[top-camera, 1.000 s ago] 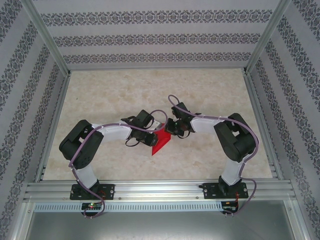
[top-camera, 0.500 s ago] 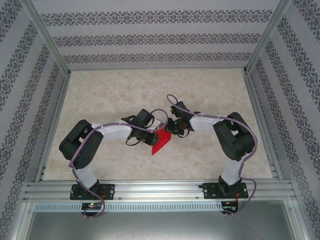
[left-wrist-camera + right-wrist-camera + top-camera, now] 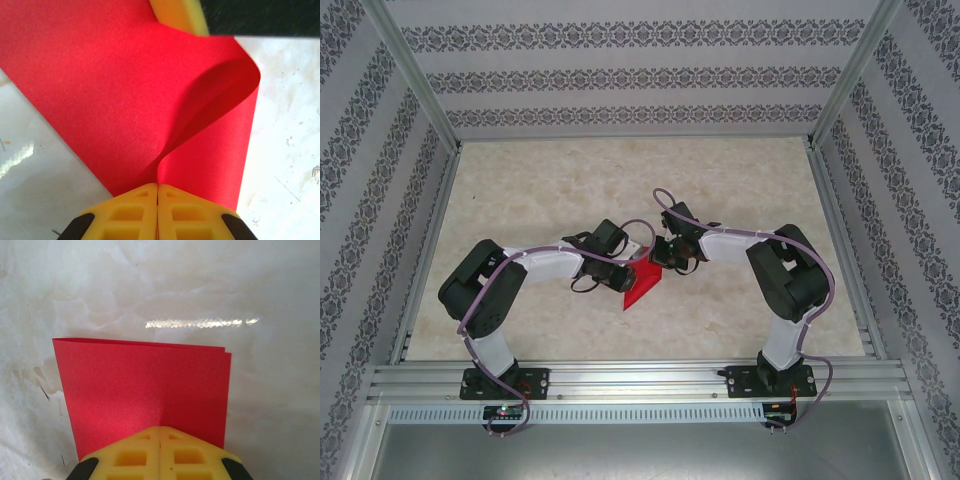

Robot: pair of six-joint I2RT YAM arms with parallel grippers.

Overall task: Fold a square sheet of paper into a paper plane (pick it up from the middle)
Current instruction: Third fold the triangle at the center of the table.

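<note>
The square sheet of paper (image 3: 643, 284) is bright red and folded over, lying at mid-table between the two arms. In the right wrist view the sheet (image 3: 142, 390) is a flat doubled rectangle with its two far edges nearly matched. My right gripper (image 3: 160, 429) is shut, and a faint ridge in the paper runs into its seam. My left gripper (image 3: 158, 186) is shut on a raised fold of the sheet (image 3: 100, 95), and a flap (image 3: 225, 85) curls up to the right. A yellow finger of the right gripper (image 3: 176, 15) rests at the sheet's far edge.
The marbled tabletop (image 3: 550, 190) spreads wide to the far side and to both sides of the arms. Patterned walls with metal posts (image 3: 415, 75) enclose it. An aluminium rail (image 3: 640, 378) carries the arm bases at the near edge.
The right gripper has not moved. The paper and the left gripper stay as they were.
</note>
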